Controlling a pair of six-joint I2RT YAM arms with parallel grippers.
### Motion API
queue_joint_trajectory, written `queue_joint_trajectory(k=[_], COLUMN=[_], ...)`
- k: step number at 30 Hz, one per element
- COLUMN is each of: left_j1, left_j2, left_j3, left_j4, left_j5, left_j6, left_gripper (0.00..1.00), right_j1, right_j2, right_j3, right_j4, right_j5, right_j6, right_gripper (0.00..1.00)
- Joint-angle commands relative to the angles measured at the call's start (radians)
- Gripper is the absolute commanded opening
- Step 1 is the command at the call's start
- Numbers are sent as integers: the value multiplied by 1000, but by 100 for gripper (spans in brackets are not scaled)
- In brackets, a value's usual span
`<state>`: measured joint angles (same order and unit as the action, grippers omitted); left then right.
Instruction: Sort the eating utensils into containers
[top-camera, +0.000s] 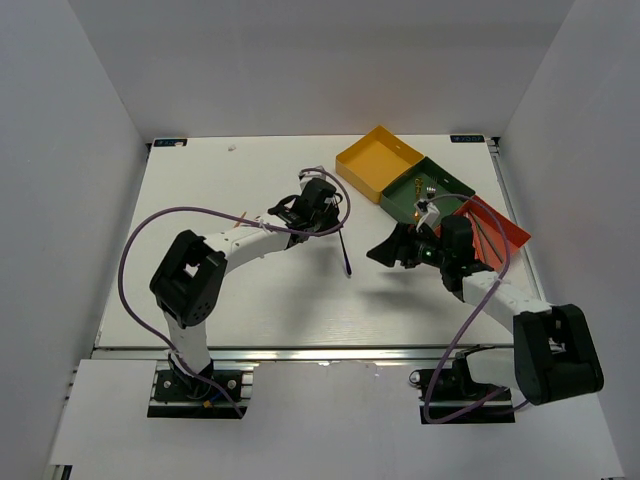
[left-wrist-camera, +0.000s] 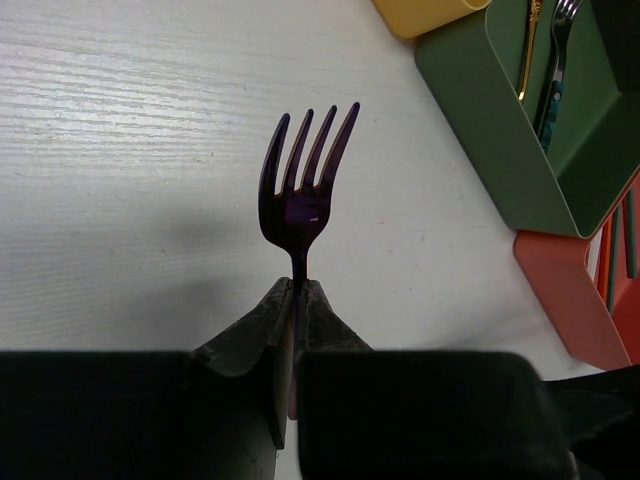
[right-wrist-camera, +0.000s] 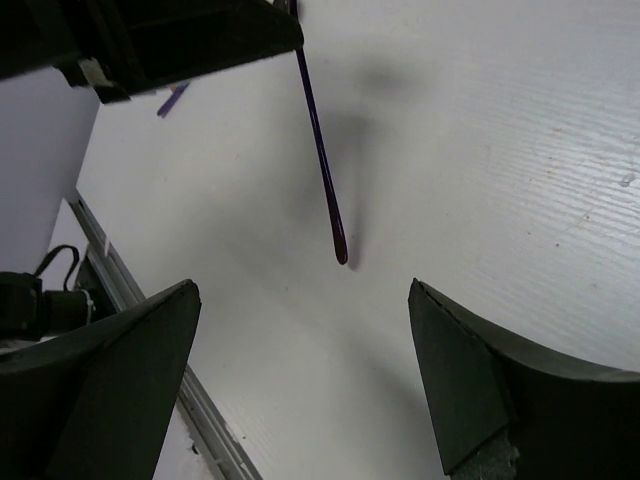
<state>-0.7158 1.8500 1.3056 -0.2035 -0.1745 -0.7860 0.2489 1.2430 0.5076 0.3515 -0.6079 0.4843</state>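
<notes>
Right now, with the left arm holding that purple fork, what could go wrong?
The left gripper pinches the purple fork only at its thin neck, with the long handle free, so it could pivot or slip. The open right gripper sits between it and the green tray, so the arms might collide.

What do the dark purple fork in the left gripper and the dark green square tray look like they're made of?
The dark purple fork is probably coated or anodised metal: thin, glossy, with a bright glint near its neck. The dark green square tray is likely moulded plastic: matte, uniform colour, thin, flat walls. Neither is certain from looks alone.
</notes>
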Motion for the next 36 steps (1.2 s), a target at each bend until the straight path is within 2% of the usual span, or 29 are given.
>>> queue_joint_trajectory(k=[1,6,10,16,19,20,22,23,26,28,29,32,33,34,35,36], left_j1=[-4,-8,-11,-20,-22,-22,-22,-22,-22,-22,-22,-22,-22,-22,-22,-22], left_j2=[-38,-67,-87,-118,-130,-129,-127,-129,-130,-124,-115,-101,-94,-95,-100,-116], left_j3=[11,3,0,-29,-49,-51,-52,-52,-42,-22,-11,36,53,73,101,115], left_j4=[30,41,49,75,98,101,108,110,105,110,107,99,51,21,-17,-89], left_j5=[20,49,98,153,173,191,217,217,196,191,190,190,147,123,40,-4], left_j6=[-7,-16,-19,-36,-47,-50,-55,-55,-55,-55,-59,-64,-61,-58,-49,-39], left_gripper=[0,0,0,0,0,0,0,0,0,0,0,0,10,29,46,69], right_j1=[41,148,164,178,178,179,181,187,188,188,188,187,184,182,178,174], right_j2=[36,107,162,226,265,275,302,308,303,291,289,280,265,253,242,211], right_j3=[-21,19,34,88,126,144,164,173,163,147,146,140,141,146,152,163], right_j4=[116,113,222,265,270,279,279,279,299,310,310,296,278,218,175,121], right_j5=[-15,66,62,143,119,108,67,54,2,-16,-18,-10,3,51,89,138], right_j6=[-76,-180,-171,-185,-188,-182,-174,-165,-142,-141,-138,-136,-139,-142,-144,-145], right_gripper=[89,89,89,88,85,79,58,40,28,16,0,0,0,0,0,0])
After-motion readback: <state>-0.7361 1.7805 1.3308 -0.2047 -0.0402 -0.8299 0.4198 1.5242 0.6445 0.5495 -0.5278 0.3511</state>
